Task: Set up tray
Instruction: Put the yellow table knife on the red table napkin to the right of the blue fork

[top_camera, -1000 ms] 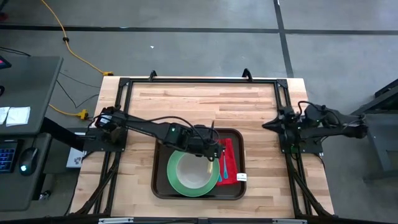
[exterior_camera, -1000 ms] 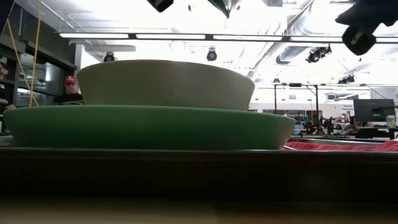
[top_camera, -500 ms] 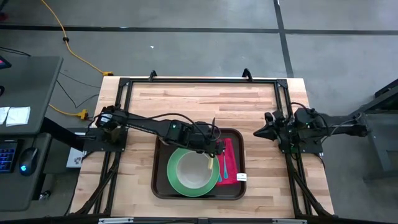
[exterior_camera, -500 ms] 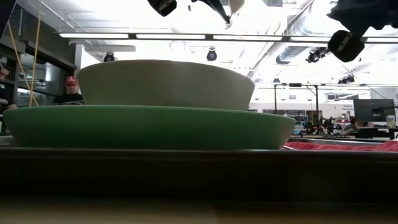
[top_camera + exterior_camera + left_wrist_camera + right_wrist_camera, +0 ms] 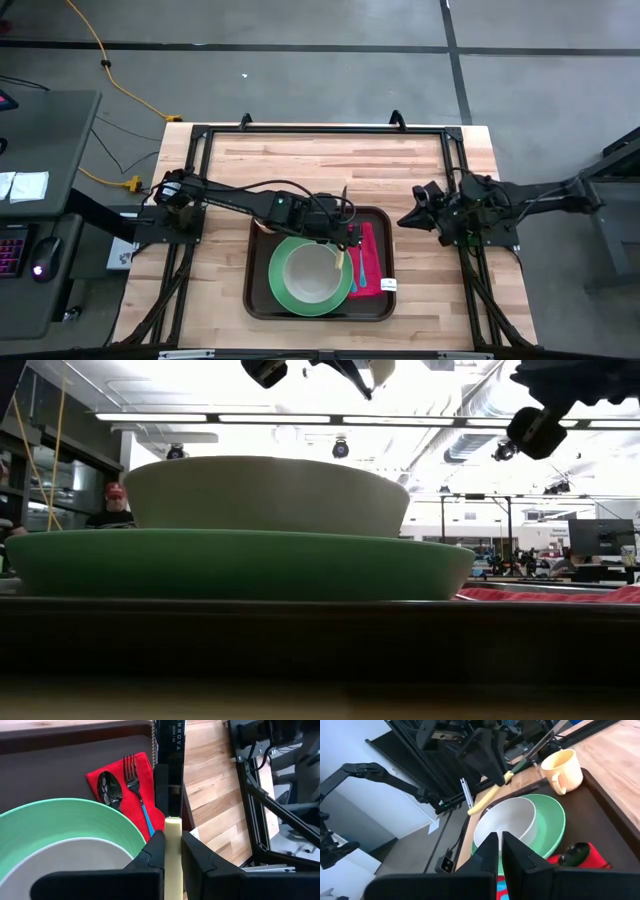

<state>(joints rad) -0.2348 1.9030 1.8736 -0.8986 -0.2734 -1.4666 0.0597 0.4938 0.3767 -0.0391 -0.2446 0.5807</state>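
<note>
High view: the tray sits at the desk's near middle, carrying a green plate with a bowl and a red napkin with a fork. The left gripper hangs over the napkin, jaws clamped on a pale-handled knife, plain in both wrist views. Only the right wrist view plainly shows a cup. The right gripper, jaws closed and empty, has advanced from the desk edge toward the tray.
</note>
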